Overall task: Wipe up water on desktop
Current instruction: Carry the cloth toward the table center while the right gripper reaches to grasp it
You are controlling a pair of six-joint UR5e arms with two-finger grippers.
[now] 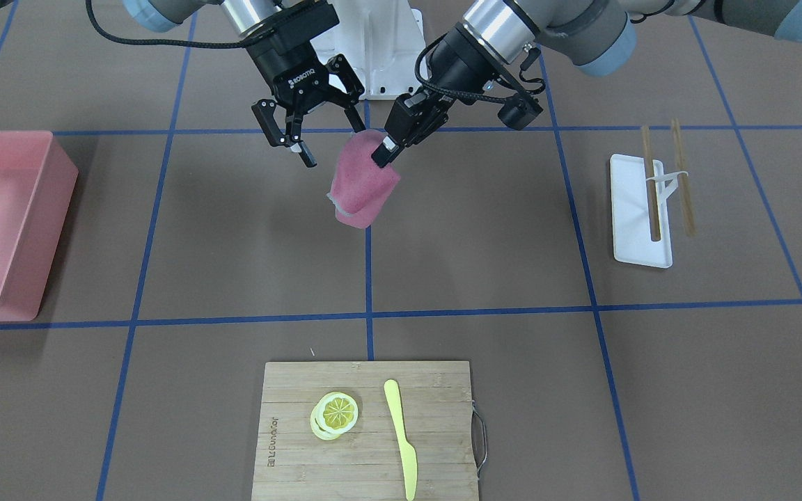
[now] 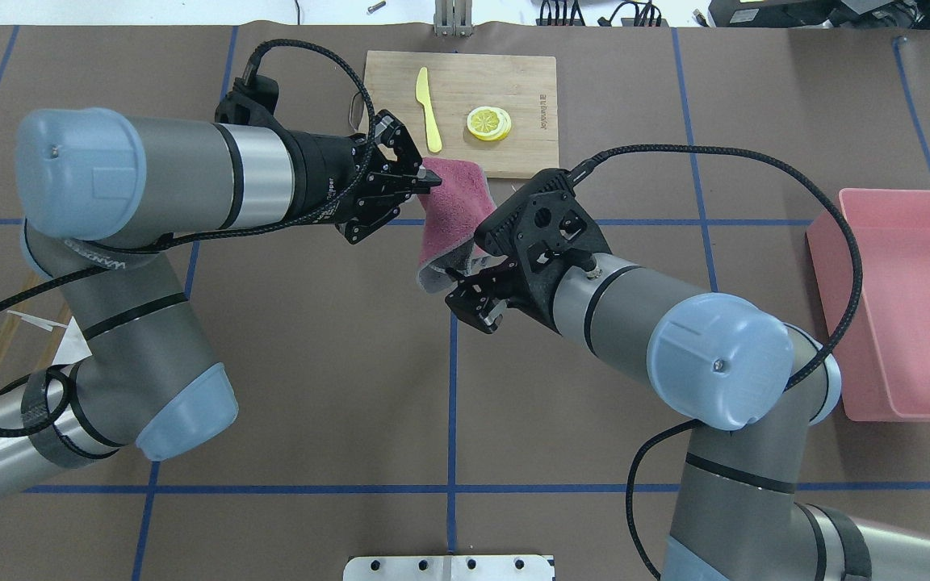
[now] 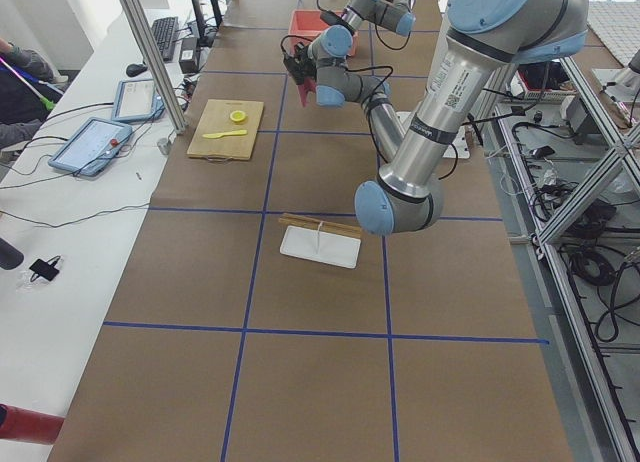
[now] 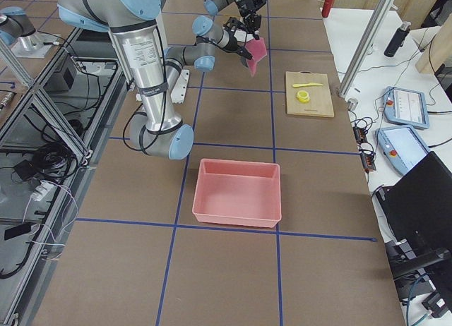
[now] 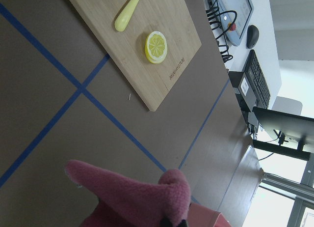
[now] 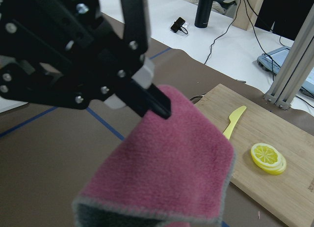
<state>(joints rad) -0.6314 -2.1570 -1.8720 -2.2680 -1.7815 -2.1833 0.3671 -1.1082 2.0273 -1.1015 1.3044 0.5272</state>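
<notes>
Magenta fleece cloth (image 1: pixel 363 191) is hanging limp above the middle of the table (image 1: pixel 234 243), so you are probably handling something light, soft and floppy, best taken by a corner, as your left pincer (image 1: pixel 381 156) is pinching it, while your right pincer (image 1: pixel 337 145) is gaping empty alongside.

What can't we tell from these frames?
- Water on the desktop: none shows in any view; it may be too faint.
- Hold of the left pincer on the pink cloth: in the left wrist view it is cut off at the bottom edge behind the cloth.
- Whether the right pincer touches the cloth: in the front-facing view one finger overlaps its top.
- The chopsticks and white tray: in the overhead view the left arm hides most.
</notes>
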